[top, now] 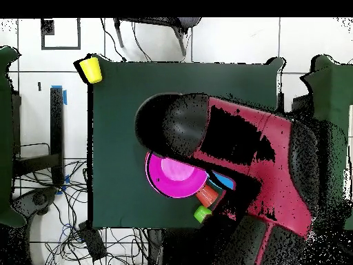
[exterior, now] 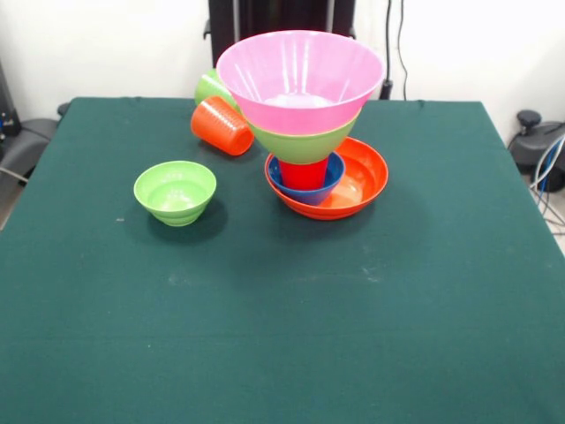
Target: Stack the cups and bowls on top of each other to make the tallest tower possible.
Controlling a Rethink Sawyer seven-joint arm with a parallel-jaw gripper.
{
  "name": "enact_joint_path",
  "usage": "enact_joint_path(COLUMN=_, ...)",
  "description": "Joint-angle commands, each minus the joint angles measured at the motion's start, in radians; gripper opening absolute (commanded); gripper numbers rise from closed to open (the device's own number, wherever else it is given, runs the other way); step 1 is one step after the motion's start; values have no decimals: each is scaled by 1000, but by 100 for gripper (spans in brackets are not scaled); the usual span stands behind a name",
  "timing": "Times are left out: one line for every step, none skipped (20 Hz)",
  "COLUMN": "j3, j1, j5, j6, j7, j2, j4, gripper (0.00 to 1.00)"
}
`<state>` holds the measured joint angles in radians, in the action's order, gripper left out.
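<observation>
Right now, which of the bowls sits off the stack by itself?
The small light green plastic bowl, alone and upright on the green table; the other bowls are in the tower.

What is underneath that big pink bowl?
The pink bowl sits in a large green bowl, which rests on a red cup inside a dark blue bowl. How far they nest is hidden.

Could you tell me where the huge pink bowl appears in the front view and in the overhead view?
Front view: the pink bowl sits atop the tower, upper centre, above a green bowl.
Overhead view: the pink bowl shows as a magenta disc near the middle, partly covered by the robot arm.
Shared landmark: the orange cup lying beside the tower, seen in the overhead view at.
</observation>
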<state>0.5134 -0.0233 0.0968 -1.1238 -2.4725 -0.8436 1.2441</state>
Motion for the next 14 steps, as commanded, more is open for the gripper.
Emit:
enact_joint_path(j3=-124, j1=18, j5=76, j6=84, j7=190, j2=-9, j4=160, gripper=0)
enact_joint_path(j3=-125, j1=17, j5=77, j6=85, j7=187, j2=-10, j4=162, gripper=0)
enact_joint_path(j3=-125, j1=17, j5=79, j6=90, j7=186, j2=-10, j4=167, gripper=0)
enact_joint_path(j3=-127, j1=18, j5=80, j6=94, j7=184, j2=-9, j4=170, gripper=0)
enact_joint_path(j3=-129, j1=18, j5=81, j6=103, j7=181, j2=-7, j4=176, gripper=0)
enact_joint_path(j3=-131, j1=20, j5=81, j6=113, j7=179, j2=-6, j4=182, gripper=0)
enact_joint_path(j3=-134, j1=22, j5=80, j6=124, j7=177, j2=-5, j4=191, gripper=0)
enact_joint_path(j3=-137, j1=24, j5=79, j6=131, j7=176, j2=-5, j4=197, gripper=0)
enact_joint_path(j3=-139, j1=25, j5=78, j6=141, j7=174, j2=-4, j4=205, gripper=0)
enact_joint_path(j3=-141, j1=26, j5=78, j6=149, j7=171, j2=-3, j4=210, gripper=0)
enact_joint_path(j3=-142, j1=26, j5=79, j6=161, j7=167, j2=-2, j4=219, gripper=0)
enact_joint_path(j3=-144, j1=28, j5=79, j6=175, j7=164, j2=-1, j4=227, gripper=0)
enact_joint_path(j3=-146, j1=30, j5=80, j6=190, j7=160, j2=0, j4=236, gripper=0)
enact_joint_path(j3=-148, j1=31, j5=81, j6=203, j7=158, j2=2, j4=243, gripper=0)
